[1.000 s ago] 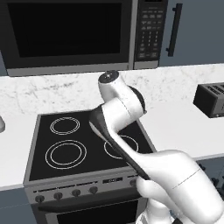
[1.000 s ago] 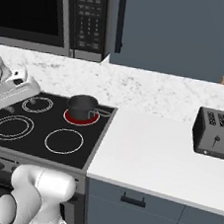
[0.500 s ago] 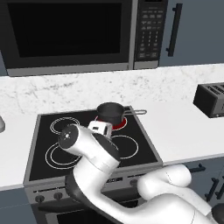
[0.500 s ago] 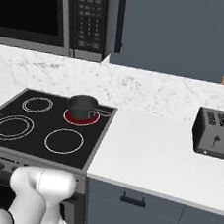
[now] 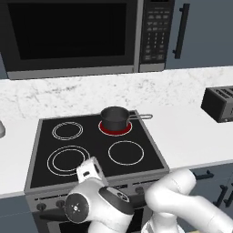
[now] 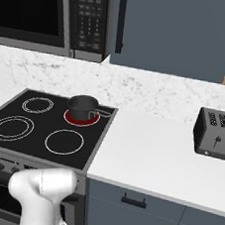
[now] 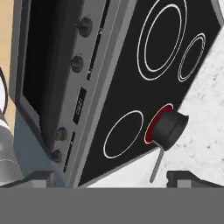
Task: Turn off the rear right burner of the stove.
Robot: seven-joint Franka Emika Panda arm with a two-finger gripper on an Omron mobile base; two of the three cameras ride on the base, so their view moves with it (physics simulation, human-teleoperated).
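Observation:
The stove (image 5: 93, 136) has a flat black glass top and a grey front panel. Its rear right burner (image 5: 105, 130) glows red under a small dark saucepan (image 5: 114, 118), and shows again in the right base view (image 6: 71, 119) and the hand view (image 7: 150, 129). My arm (image 5: 98, 207) hangs low in front of the stove's panel. In the hand view my gripper (image 7: 113, 178) is open, its tips far apart with nothing between them, off the panel. The view is rolled, and dark round knobs (image 7: 77, 64) run along the panel.
Three unlit white-outlined rings (image 5: 125, 152) mark the other burners. A black microwave (image 5: 73, 34) hangs above the stove. A dark toaster (image 6: 217, 133) stands on the white counter (image 6: 154, 154) to the right. The saucepan's handle (image 7: 156, 165) points towards the counter.
The arm has swung from above the cooktop down to the stove's front. The saucepan and red burner, hidden behind it one second ago, now show.

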